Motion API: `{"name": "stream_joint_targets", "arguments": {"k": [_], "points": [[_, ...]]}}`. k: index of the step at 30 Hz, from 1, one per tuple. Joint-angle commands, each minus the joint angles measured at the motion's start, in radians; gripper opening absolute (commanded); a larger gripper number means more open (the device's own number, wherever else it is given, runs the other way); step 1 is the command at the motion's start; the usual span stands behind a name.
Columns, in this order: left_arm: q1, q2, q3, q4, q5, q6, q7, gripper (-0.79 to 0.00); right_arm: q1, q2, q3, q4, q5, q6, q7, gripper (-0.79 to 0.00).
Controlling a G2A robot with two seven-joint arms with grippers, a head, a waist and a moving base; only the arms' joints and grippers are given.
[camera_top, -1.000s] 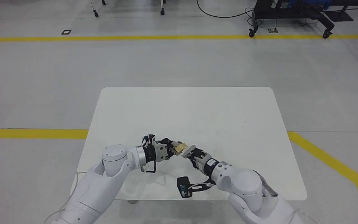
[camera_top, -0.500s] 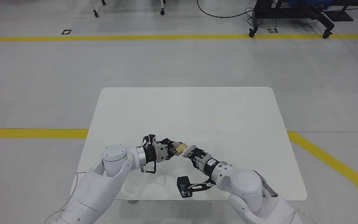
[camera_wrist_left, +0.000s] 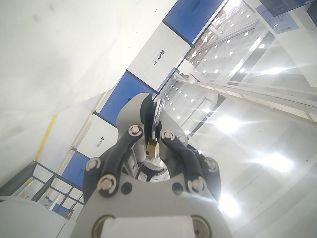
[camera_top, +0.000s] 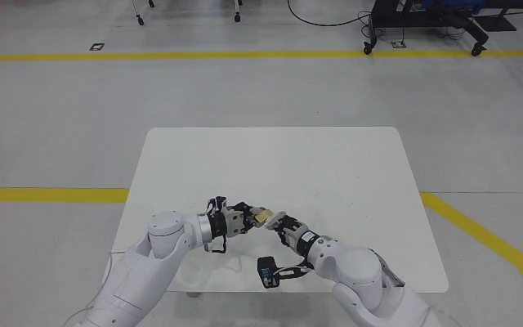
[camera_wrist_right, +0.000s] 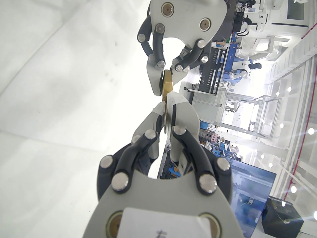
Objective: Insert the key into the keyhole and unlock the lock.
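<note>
Left jaws: pressed together on the lock. In my left wrist view I see its brass body sitting deep between them, with the silver shackle running up toward their tips.
Right jaws: slightly open and opening around the key, a flat silver piece that I see edge-on between them in my right wrist view.
Lock: over the near-middle part of the bench, between the two arms in the top view. It is held well clear of the surface. From the right wrist it shows as a narrow brass wedge gripped by the left jaws straight ahead.
Key: its far end meets the brass of the lock just beyond the tips of the right jaws. A white fingertip covers that spot, so I cannot tell whether the blade sits in the keyhole.
Arms: both come in from the near edge of the bench. The two sets of jaws face each other almost tip to tip, with the lock between them.
Bench: white with rounded corners, on a pale floor crossed by yellow lines.
</note>
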Motion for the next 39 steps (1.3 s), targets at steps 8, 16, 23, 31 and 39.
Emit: {"name": "stream_joint_targets", "arguments": {"k": [8, 16, 23, 31, 39], "points": [[-0.003, -0.001, 0.002, 0.004, -0.002, 0.002, -0.001, -0.785, -0.004, -0.002, 0.005, -0.006, 0.004, -0.001, 0.008, -0.634], [-0.005, -0.001, 0.0, 0.006, -0.001, 0.003, -0.002, -0.785, -0.004, -0.003, 0.009, -0.011, 0.006, -0.002, 0.009, -0.56], [-0.007, -0.001, -0.001, 0.007, -0.001, 0.003, -0.001, -0.785, -0.006, -0.003, 0.012, -0.015, 0.007, -0.006, 0.012, -0.52], [-0.008, -0.002, -0.004, 0.008, 0.0, 0.0, 0.003, -0.785, -0.01, -0.003, 0.016, -0.023, 0.004, -0.016, 0.013, -0.554], [-0.01, -0.001, -0.009, 0.014, 0.005, -0.008, 0.008, -0.785, -0.033, 0.001, 0.039, -0.046, 0.009, -0.01, 0.009, -0.462]]}}
